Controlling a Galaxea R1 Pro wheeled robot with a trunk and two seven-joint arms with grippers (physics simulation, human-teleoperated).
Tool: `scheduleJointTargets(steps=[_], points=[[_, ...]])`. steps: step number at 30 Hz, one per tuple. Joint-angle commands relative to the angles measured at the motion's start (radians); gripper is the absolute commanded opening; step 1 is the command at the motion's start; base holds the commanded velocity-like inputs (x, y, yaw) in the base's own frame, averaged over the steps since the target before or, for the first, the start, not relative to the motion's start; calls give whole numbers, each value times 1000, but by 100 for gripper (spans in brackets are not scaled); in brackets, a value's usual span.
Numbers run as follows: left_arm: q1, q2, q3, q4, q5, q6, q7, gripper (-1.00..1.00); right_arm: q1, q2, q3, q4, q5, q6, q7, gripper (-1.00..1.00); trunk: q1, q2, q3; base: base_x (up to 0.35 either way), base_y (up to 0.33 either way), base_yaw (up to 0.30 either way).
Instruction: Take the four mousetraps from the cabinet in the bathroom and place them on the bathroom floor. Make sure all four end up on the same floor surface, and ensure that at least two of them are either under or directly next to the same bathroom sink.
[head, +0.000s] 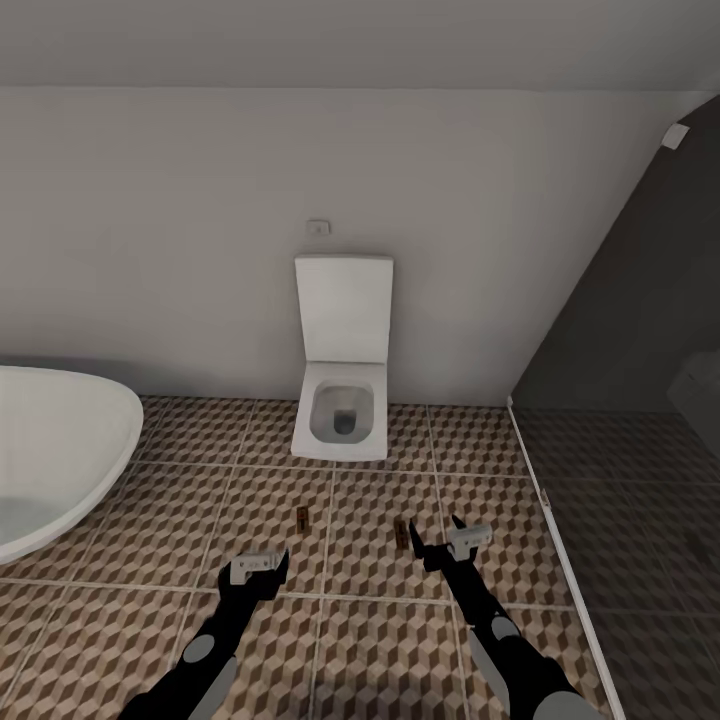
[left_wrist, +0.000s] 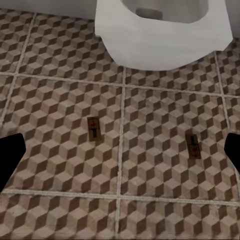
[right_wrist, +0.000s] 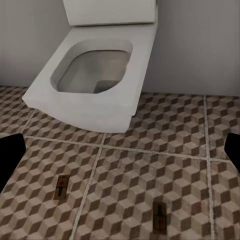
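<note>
Mousetraps (head: 302, 516) (head: 400, 532) on bathroom floor (head: 380, 640) before toilet (head: 341, 420), bathtub (head: 60, 450) left, tools (head: 262, 572) (head: 438, 549) spread.

You are looking into a home bathroom. At the centre of the head view a white square-bowled toilet (head: 341, 400) stands against a plain pale wall (head: 200, 220), its lid (head: 343, 308) raised upright, with a small flush plate (head: 319, 227) on the wall just above it. At the left edge you see the curved rim of a white bathtub (head: 60, 450). The bathroom floor (head: 200, 480) is laid with large square tiles printed in a brown-and-beige cube pattern with light grout lines. On the right a dark glass-like partition (head: 640, 320) with a pale bottom rail closes off a darker tiled area, which reads as a shower enclosure
</note>
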Motion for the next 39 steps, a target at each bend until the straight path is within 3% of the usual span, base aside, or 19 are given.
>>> scheduleJointTargets(steps=[1, 7, 16, 26, 28, 31, 39], points=[[-1, 2, -11, 7, 8, -6, 9, 100, -1, 0, 0, 6, -3, -3, 4, 100, 0, -2, -1, 0, 0, 0], [-1, 2, -28, 75, 9, -10, 9, 100, -1, -3, -1, 66, -2, -5, 3, 100, 0, -2, -1, 0, 0, 0], [-1, 4, -31, 350, 10, -43, 6, 100, -1, -13, -1, 198, -3, -9, 0, 100, 0, -2, -1, 0, 0, 0], [-1, 6, -31, 700, 11, -320, 5, 100, -1, -16, 0, 286, -3, -58, -1, 100, 0, -2, -1, 0, 0, 0], [-1, 7, -30, 785, 11, -400, 5, 100, -1, -18, -1, 322, -3, -65, -2, 100, 0, -2, -1, 0, 0, 0], [-1, 17, -30, 848, 12, -473, 5, 100, -1, -33, -2, 364, -3, -80, -3, 100, 0, -2, -1, 0, 0, 0], [14, 43, -28, 883, 14, -517, 5, 100, 0, -68, -1, 426, -4, -97, -4, 100, 0, -2, -1, 0, 0, 0]])
